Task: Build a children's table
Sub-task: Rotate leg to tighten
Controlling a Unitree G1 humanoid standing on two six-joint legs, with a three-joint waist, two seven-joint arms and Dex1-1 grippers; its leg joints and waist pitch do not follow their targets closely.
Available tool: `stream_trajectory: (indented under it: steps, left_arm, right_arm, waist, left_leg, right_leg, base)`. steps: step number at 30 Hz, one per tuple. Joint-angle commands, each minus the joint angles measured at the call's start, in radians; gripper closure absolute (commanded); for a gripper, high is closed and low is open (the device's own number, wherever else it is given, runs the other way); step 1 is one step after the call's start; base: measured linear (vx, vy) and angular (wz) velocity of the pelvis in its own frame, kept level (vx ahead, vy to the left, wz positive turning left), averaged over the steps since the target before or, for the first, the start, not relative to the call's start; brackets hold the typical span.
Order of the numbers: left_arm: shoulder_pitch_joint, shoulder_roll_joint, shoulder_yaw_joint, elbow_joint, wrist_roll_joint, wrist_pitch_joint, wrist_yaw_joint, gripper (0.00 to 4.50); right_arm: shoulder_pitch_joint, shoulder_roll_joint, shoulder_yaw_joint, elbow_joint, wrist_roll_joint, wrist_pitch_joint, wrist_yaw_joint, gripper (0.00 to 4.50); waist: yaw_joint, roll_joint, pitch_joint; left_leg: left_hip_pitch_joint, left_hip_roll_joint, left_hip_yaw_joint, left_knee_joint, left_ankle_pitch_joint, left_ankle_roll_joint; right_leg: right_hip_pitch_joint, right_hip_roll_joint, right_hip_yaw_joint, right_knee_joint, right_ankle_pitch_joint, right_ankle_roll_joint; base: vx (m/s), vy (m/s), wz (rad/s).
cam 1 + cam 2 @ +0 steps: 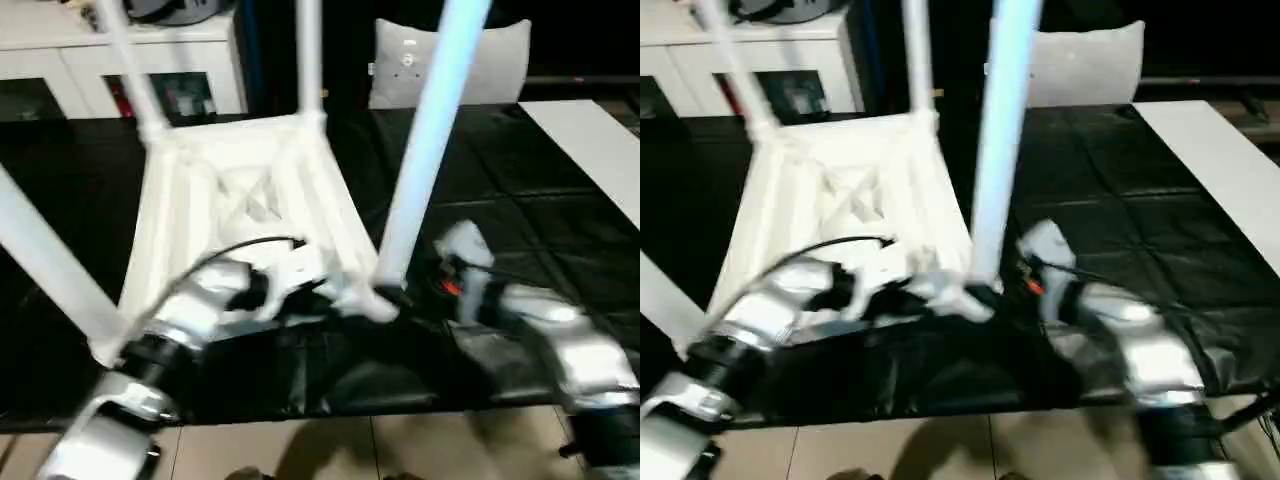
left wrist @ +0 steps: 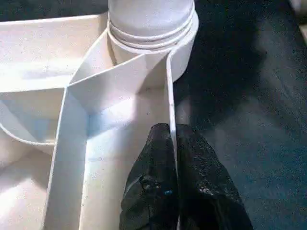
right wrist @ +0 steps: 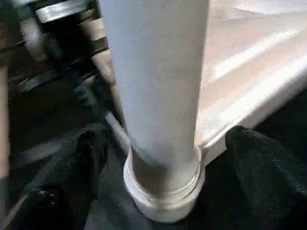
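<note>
— Left wrist view first: what do you have there?

— My left gripper (image 2: 173,143) is pinched on the thin side wall of the children's table (image 1: 250,190), one black finger on each face of that rim, clamped tight on the plastic. The table lies upside down on the black mat (image 1: 520,190), ribbed underside up, and I hold it close to its near corner socket (image 2: 165,45).

— And the leg at that corner?

— The near leg (image 1: 425,130) stands in that socket, rising steeply toward the camera. In the head views three more legs stand up from the other corners, so I judge this to be the last one being seated.

— Your right side?

— My right gripper (image 3: 163,158) has its fingers spread wide, one on each side of the leg's base just above the socket collar. Neither finger (image 3: 72,158) seems to press the leg; I hold nothing with it.

— How would you finish the step well?

— Keep my left pinch firm so the top cannot slide or tip on the mat, bring the right fingers in squarely on the leg low down, then push straight along the leg's axis into the socket, not sideways. A slanted push could lever the corner up out of my left grip.

— Anything else around?

— A white cabinet (image 1: 120,60) stands beyond the mat, and a flat white board (image 1: 590,140) lies off to my right.
</note>
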Motion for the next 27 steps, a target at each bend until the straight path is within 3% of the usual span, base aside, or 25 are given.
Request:
stream_trajectory:
  steps: [1,4,11,12,23,24,27]
  left_arm:
    - [-0.030,0.002,-0.055,-0.005,0.004,-0.071,-0.097,4.50]
    - [-0.037,0.030,-0.090,-0.003,-0.006,-0.122,-0.209,4.50]
    - [-0.060,0.044,-0.107,0.022,0.000,-0.172,-0.257,4.50]
    - [-0.061,0.044,-0.106,0.023,0.000,-0.171,-0.257,4.50]
    - [-0.066,0.057,-0.101,0.056,-0.006,-0.199,-0.272,4.50]
    - [-0.066,0.058,-0.100,0.056,-0.007,-0.198,-0.272,4.50]
    - [-0.070,0.058,-0.095,0.071,-0.004,-0.199,-0.265,4.50]
  right_arm:
    - [-0.015,-0.017,0.025,-0.012,0.010,-0.018,0.058,0.04]
    - [-0.027,-0.057,0.059,-0.007,0.041,-0.015,0.180,0.20]
    - [-0.049,-0.050,0.091,0.025,0.043,-0.010,0.222,0.62]
    - [-0.050,-0.048,0.093,0.027,0.041,-0.010,0.220,0.88]
    - [-0.050,-0.055,0.109,0.021,0.078,0.033,0.274,1.47]
    - [-0.049,-0.056,0.109,0.020,0.080,0.036,0.276,1.73]
    - [-0.046,-0.050,0.105,0.016,0.085,0.040,0.276,1.93]
  waist:
    - [0.001,-0.011,-0.070]
    - [0.007,-0.015,-0.070]
    - [0.022,-0.014,-0.071]
    - [0.022,-0.015,-0.070]
    - [0.020,-0.018,-0.072]
    - [0.021,-0.018,-0.072]
    - [0.021,-0.019,-0.072]
  left_leg:
    - [0.009,0.013,0.008,-0.064,-0.202,0.060]
    - [0.009,0.016,0.009,-0.064,-0.197,0.062]
    - [0.012,0.016,0.009,-0.064,-0.193,0.057]
    - [0.011,0.016,0.009,-0.065,-0.202,0.051]
    - [0.008,0.014,0.009,-0.063,-0.180,0.054]
    - [0.008,0.015,0.008,-0.064,-0.186,0.053]
    - [0.009,0.015,0.008,-0.064,-0.194,0.048]
  right_leg:
    - [0.057,-0.038,0.036,-0.074,-0.197,-0.223]
    - [0.057,-0.038,0.036,-0.071,-0.193,-0.226]
    - [0.053,-0.039,0.036,-0.069,-0.199,-0.231]
    - [0.054,-0.040,0.036,-0.069,-0.206,-0.230]
    - [0.057,-0.039,0.035,-0.067,-0.187,-0.229]
    - [0.057,-0.040,0.035,-0.068,-0.195,-0.229]
    - [0.057,-0.040,0.035,-0.069,-0.211,-0.225]
  base:
    - [0.000,0.000,0.00]
    - [0.000,0.000,0.00]
    - [0.000,0.000,0.00]
    - [0.000,0.000,0.00]
    - [0.000,0.000,0.00]
    - [0.000,0.000,0.00]
    - [0.000,0.000,0.00]
